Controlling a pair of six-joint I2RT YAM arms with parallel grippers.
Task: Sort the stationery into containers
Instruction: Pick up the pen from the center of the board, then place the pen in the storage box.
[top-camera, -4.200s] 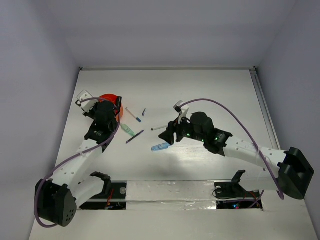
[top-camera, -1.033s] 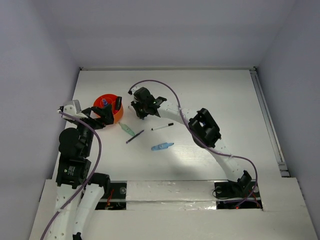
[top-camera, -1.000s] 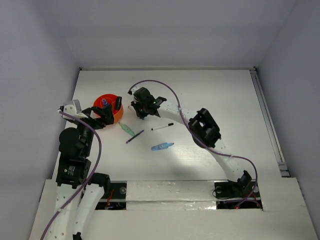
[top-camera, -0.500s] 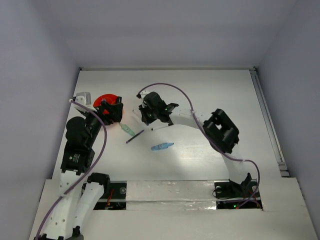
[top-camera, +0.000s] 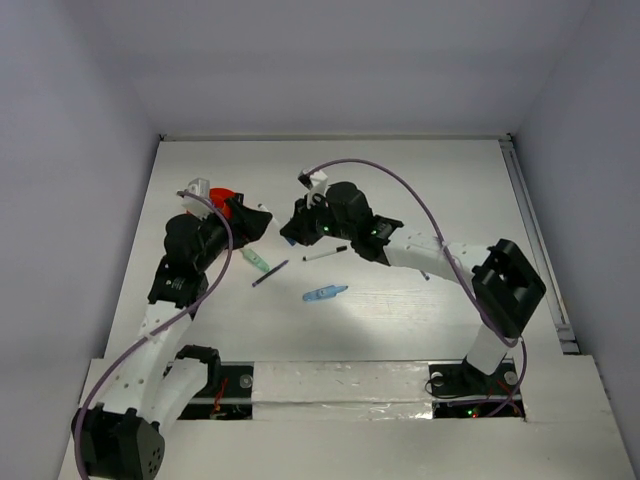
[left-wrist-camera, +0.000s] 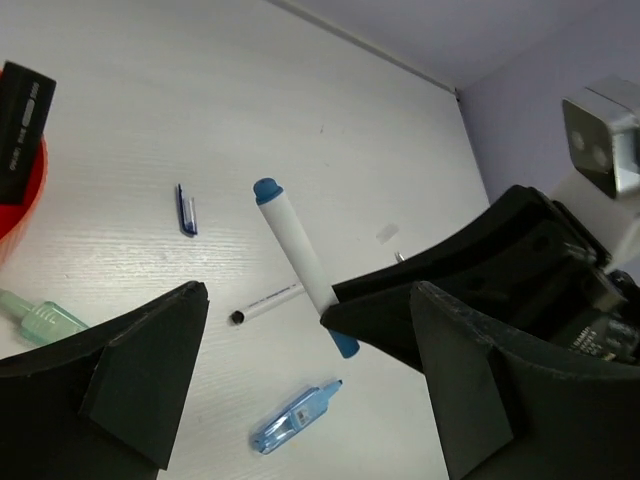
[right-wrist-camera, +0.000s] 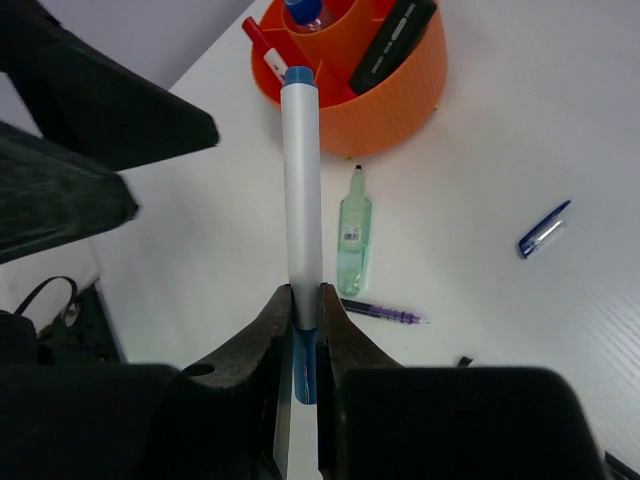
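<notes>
White table (top-camera: 420, 180); wrist views reveal right hand (right-wrist-camera: 305, 300) pinching white pen (right-wrist-camera: 301, 200), left hand (left-wrist-camera: 308, 300) spread

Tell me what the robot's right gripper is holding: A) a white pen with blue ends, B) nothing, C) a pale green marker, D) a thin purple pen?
A: the right gripper is shut on the white pen with blue ends, while the pale green marker and thin purple pen lie on the white table.

No text can be read. A black highlighter (right-wrist-camera: 390, 45) in the orange cup (right-wrist-camera: 400, 100) carries a line of white print, too small to make out; a green marker (right-wrist-camera: 354, 238) has a small blurred label
</notes>
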